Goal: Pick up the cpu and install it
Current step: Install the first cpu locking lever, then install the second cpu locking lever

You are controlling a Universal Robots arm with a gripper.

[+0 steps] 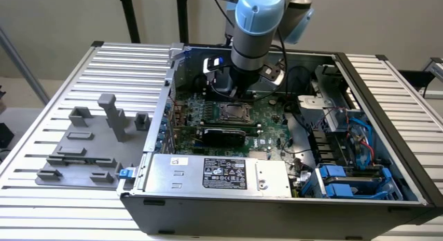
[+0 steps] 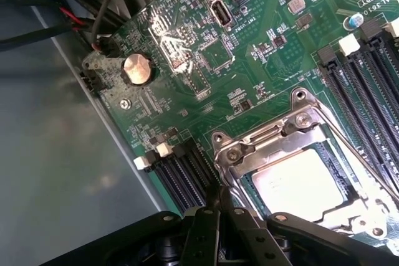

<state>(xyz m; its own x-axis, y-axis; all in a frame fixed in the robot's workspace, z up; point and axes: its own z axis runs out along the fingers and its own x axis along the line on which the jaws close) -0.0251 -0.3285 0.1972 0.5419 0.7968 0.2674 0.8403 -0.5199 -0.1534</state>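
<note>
The flat silver-grey square cpu [image 2: 303, 185] lies in its metal socket frame [image 2: 262, 147] on the green motherboard [image 2: 206, 60]. The black gripper [image 2: 219, 207] hovers just beside it, fingers together, holding nothing.

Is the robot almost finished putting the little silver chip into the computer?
Nearly, it seems. The flat silver-grey square cpu already lies inside the metal socket frame on the green motherboard. The black gripper is shut, holding nothing, right beside the socket. The frame's cover looks closed around the chip.
</note>
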